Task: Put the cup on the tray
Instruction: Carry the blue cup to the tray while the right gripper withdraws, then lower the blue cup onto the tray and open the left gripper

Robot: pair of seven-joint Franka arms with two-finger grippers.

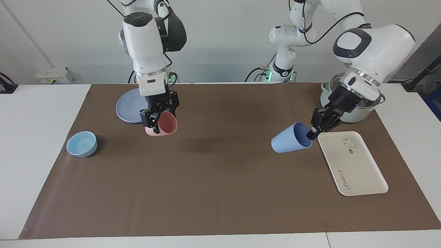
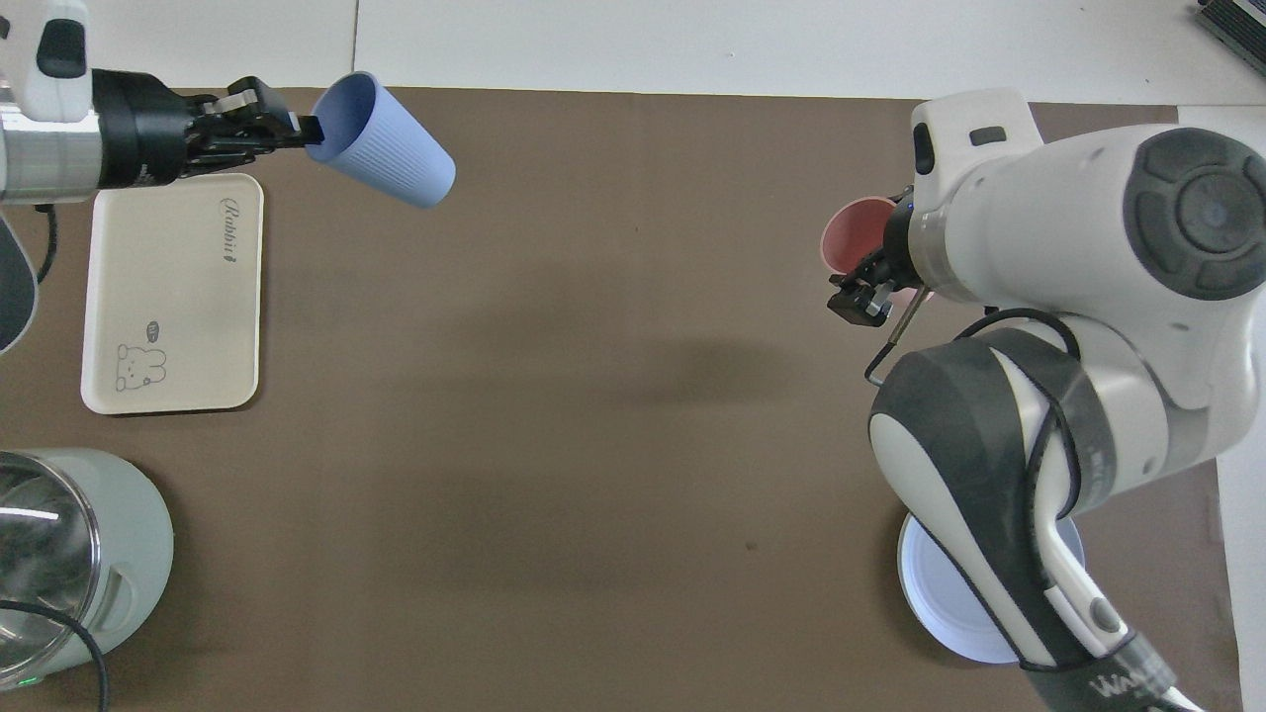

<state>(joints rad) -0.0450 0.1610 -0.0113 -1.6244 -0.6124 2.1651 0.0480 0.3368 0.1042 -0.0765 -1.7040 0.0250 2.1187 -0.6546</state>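
Observation:
The periwinkle-blue cup (image 1: 288,140) hangs tilted on its side in my left gripper (image 1: 311,133), which is shut on its rim. It is in the air over the brown mat, just beside the tray's edge that faces the table's middle. In the overhead view the cup (image 2: 388,143) and the left gripper (image 2: 307,127) show above the tray's corner. The cream tray (image 1: 358,172) with the bear drawing lies flat at the left arm's end and has nothing on it; it also shows in the overhead view (image 2: 173,297). My right gripper (image 1: 155,124) holds a salmon-pink cup (image 1: 167,125) over the mat.
A round blue-lilac plate (image 1: 128,108) lies near the right arm's base. A light-blue bowl (image 1: 82,143) sits at the right arm's end. A pale pot with a glass lid (image 1: 358,113) stands near the left arm, close to the tray.

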